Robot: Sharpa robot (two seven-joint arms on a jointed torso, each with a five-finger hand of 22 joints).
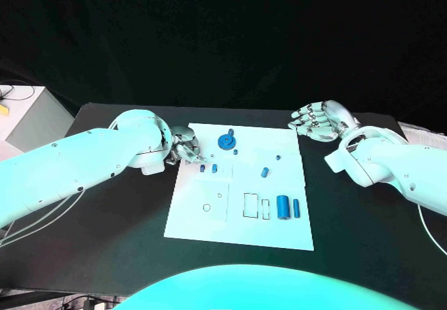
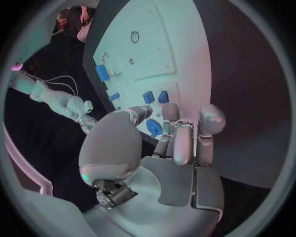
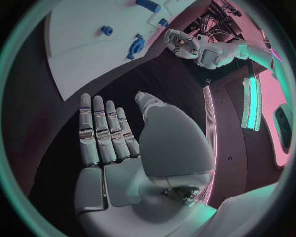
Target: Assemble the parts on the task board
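In the head view the left hand (image 1: 181, 145) is half covered by its own forearm, so its fingertips over the task board (image 1: 244, 187) edge cannot be judged as touching or apart. The small parts just beside it (image 1: 208, 168) are too tiny to tell their shape. In the right wrist view a blue part (image 3: 148, 5) is cut off by the circle's rim.

white task board (image 1: 238, 213), blue parts (image 1: 282, 208), black table (image 1: 363, 226)

You see a black table (image 1: 112, 258), white board (image 1: 233, 219) flat on it, edge just beside the left fingers (image 1: 187, 150).
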